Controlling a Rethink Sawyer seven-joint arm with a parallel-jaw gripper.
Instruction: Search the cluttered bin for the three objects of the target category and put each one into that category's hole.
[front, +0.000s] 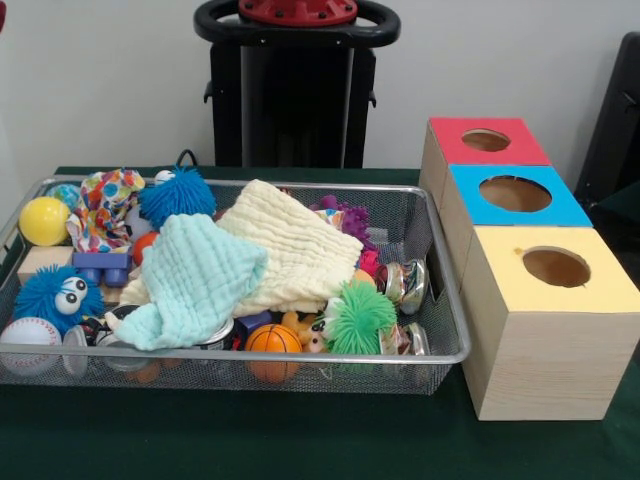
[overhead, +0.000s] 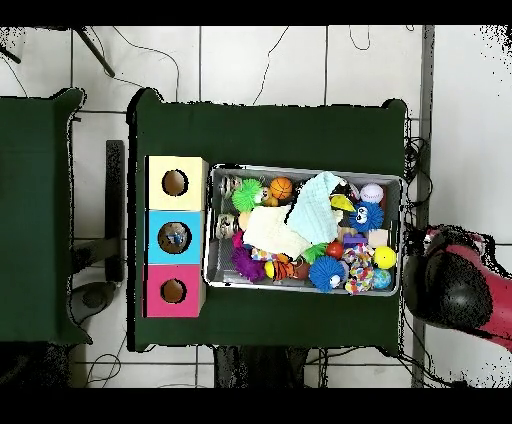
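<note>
The silver wire-mesh bin (front: 250, 357) stands on the green table, left of the three boxes. It also shows in the overhead view (overhead: 300, 168). It holds a teal cloth (front: 195, 275), a cream cloth (front: 290, 245), a small basketball (front: 272, 338), a green fuzzy ball (front: 358, 318), two blue fuzzy balls (front: 177, 193), a baseball (front: 28, 335), a yellow ball (front: 43, 220) and shiny metal bells (front: 410, 283). The cloths hide what lies under them. The boxes have red (front: 450, 150), blue (front: 560, 205) and yellow (front: 600, 290) tops, each with a round hole. The gripper shows in neither view.
The black pedestal (front: 290, 90) stands behind the table. In the overhead view part of the red and black arm (overhead: 455, 285) sits off the table beside the bin's short end. A second green table (overhead: 40, 210) stands beyond the boxes.
</note>
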